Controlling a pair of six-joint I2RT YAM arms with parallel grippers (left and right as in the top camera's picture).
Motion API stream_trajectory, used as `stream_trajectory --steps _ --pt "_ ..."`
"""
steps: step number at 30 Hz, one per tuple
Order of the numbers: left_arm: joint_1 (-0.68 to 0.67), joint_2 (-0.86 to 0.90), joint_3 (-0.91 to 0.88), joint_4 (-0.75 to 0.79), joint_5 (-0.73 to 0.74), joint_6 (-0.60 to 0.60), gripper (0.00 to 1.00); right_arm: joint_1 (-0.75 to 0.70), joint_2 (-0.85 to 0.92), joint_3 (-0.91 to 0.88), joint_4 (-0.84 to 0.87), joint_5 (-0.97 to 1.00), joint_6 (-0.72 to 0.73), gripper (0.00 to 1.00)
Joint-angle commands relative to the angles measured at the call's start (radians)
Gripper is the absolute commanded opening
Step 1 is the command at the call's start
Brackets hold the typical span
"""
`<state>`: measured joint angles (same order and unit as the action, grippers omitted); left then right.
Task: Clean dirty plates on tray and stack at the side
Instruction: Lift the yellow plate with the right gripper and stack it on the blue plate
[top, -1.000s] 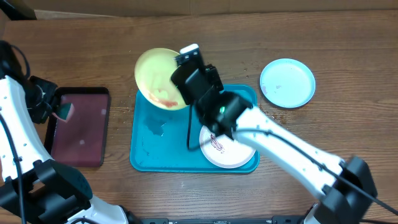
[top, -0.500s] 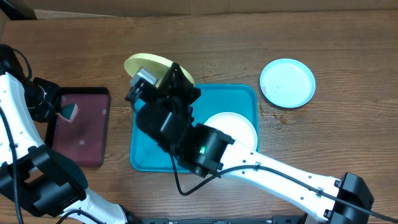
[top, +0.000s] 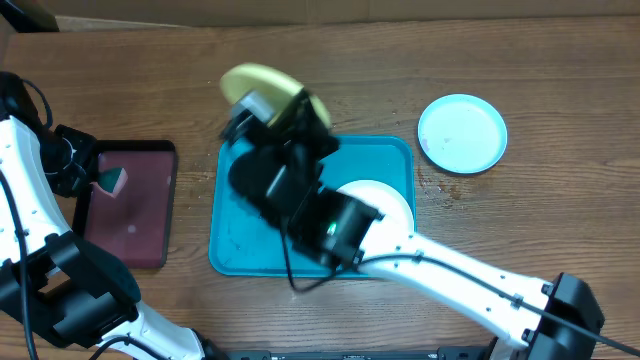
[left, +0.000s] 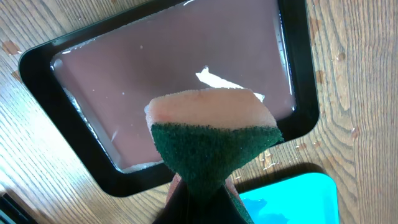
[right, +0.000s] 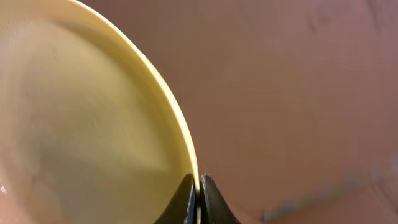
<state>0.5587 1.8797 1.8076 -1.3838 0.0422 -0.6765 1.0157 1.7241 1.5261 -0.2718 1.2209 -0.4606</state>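
My right gripper (top: 287, 118) is shut on the rim of the lime green plate (top: 262, 84) and holds it tilted in the air over the far left corner of the turquoise tray (top: 236, 235). In the right wrist view the fingers (right: 199, 190) pinch the plate's edge (right: 93, 118). The white plate (top: 385, 198) lies in the tray, partly hidden by my right arm. The light blue plate (top: 462, 133) lies on the table to the right. My left gripper (left: 202, 196) is shut on a green-backed sponge (left: 211, 137), which also shows in the overhead view (top: 110, 180).
A dark maroon, black-rimmed tray (top: 135, 225) holding liquid sits left of the turquoise tray, under the sponge; it also shows in the left wrist view (left: 112, 81). A corner of the turquoise tray (left: 295, 199) shows there too. Small smears mark the turquoise tray's left half.
My right arm has swung its wrist over the tray, covering more of the white plate, and carried the green plate slightly back and right, still tilted. The left gripper and sponge have hardly moved.
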Motion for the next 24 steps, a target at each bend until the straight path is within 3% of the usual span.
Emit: stream_trajectory --steps 1,5,9,11,17,24 --pt "0.003 0.01 -0.005 0.0 0.011 0.027 0.04 -0.117 -0.017 0.018 -0.085 0.139 0.418 0.04" --pt "0.003 0.01 -0.005 0.0 0.011 0.027 0.04 -0.283 -0.027 0.018 -0.38 -0.093 0.751 0.04" --pt "0.003 0.01 -0.005 0.001 0.011 0.026 0.04 -0.516 -0.027 0.018 -0.596 -0.497 1.062 0.04" --pt "0.003 0.01 -0.005 0.002 0.011 0.026 0.04 -0.649 -0.027 0.016 -0.639 -0.705 1.149 0.04" --pt "0.003 0.01 -0.005 0.005 0.011 0.026 0.04 -0.995 -0.023 -0.02 -0.649 -1.155 1.049 0.04" --pt "-0.002 0.01 -0.005 0.005 0.011 0.026 0.04 -1.157 0.015 -0.138 -0.595 -1.206 1.028 0.04"
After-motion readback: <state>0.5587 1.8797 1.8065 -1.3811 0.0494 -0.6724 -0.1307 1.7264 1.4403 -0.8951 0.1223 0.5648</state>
